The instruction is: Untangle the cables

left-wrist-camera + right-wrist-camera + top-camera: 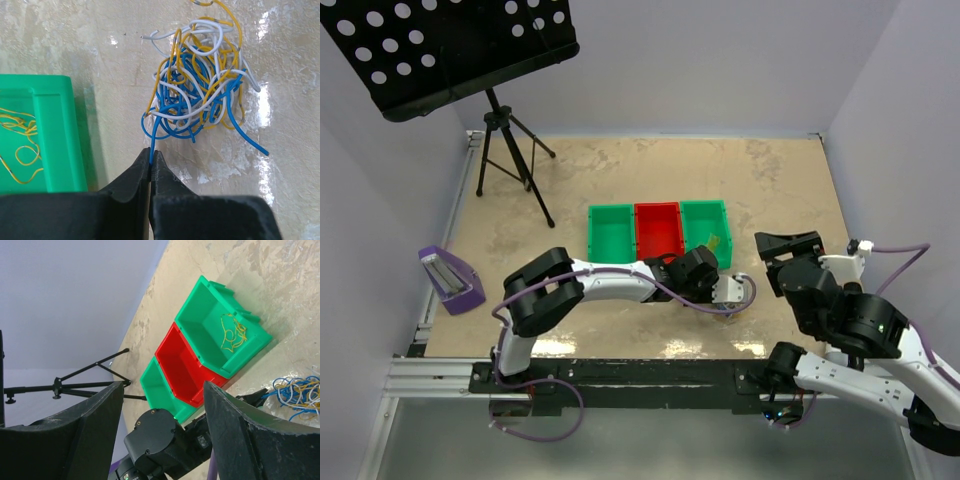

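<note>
Left gripper (151,156): clenched on the free end of the blue wire (151,145), pinched at the very fingertips. Taking the loose end rather than a loop probably lets the strand be drawn out lengthwise.
Cable tangle (200,95): blue, yellow (239,30) and white (200,50) wires knotted in one clump, lying on the table (75,45) close to its near edge, right of the middle, just beside the front corner of the right-hand green bin (55,130).
Right gripper (164,390): jaws released and spread wide, holding nothing. It hangs above the table toward the right edge, well apart from the clump, likely kept free to pin the knot or take a second strand.
Right-hand green bin: holds loose yellow wires (231,332), which suggests each freed colour has its own bin.
Red bin (659,230) and left green bin (611,232): in the same row, touching side by side, farther from the near edge than the tangle. No wire shows in them.
In the way: yellow and white loops cross the blue strand at many points, so a pull may drag the whole clump. The green bin's wall stands just beside the clenched fingers.
Other things: a music stand (470,40) on a tripod at the far left corner, and a purple holder (450,278) at the left edge, both well apart from the work.
</note>
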`<action>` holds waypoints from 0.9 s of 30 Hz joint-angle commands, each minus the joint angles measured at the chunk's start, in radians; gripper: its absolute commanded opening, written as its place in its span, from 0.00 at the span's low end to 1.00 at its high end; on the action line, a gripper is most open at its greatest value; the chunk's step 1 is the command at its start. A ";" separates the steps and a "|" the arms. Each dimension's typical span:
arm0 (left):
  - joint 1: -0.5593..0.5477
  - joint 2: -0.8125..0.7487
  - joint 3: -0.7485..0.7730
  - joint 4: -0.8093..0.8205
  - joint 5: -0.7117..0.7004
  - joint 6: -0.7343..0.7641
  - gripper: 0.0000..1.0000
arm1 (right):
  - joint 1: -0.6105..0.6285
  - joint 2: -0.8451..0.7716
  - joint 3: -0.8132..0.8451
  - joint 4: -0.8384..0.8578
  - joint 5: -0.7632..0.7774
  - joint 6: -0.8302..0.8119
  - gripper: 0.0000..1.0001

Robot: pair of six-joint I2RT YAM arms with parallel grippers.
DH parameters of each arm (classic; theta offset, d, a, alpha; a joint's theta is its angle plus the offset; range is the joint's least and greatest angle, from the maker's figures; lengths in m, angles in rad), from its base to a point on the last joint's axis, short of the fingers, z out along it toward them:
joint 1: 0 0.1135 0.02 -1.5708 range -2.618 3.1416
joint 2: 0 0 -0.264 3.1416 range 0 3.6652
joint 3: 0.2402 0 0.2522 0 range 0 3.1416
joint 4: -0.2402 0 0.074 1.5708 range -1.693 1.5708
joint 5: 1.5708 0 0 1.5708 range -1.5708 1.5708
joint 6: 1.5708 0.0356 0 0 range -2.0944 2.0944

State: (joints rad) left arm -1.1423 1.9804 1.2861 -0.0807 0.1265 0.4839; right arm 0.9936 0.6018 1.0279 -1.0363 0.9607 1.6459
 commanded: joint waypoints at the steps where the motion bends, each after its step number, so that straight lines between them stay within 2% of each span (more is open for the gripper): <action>1: -0.005 -0.089 0.021 -0.062 0.019 -0.037 0.00 | -0.001 0.007 -0.002 -0.025 0.058 0.026 0.68; 6: 0.022 -0.251 -0.028 -0.216 0.028 -0.041 0.00 | -0.003 0.055 -0.009 -0.027 0.049 0.015 0.68; 10: 0.067 -0.397 -0.082 -0.367 0.039 -0.010 0.00 | -0.003 0.131 -0.025 -0.012 0.021 0.022 0.75; 15: 0.082 -0.586 -0.246 -0.467 -0.019 0.053 0.00 | -0.003 0.207 -0.087 0.140 -0.068 -0.066 0.76; 21: 0.088 -0.745 -0.455 -0.444 -0.090 0.067 0.00 | -0.001 0.225 -0.265 0.440 -0.223 -0.191 0.74; 27: 0.092 -0.769 -0.563 -0.367 -0.122 0.067 0.00 | -0.003 0.173 -0.429 0.660 -0.368 -0.274 0.72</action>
State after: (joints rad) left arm -1.0542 1.2404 0.7731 -0.5228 0.0494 0.5362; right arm 0.9936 0.8062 0.6540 -0.5949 0.7036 1.4570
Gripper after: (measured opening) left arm 0.021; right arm 0.724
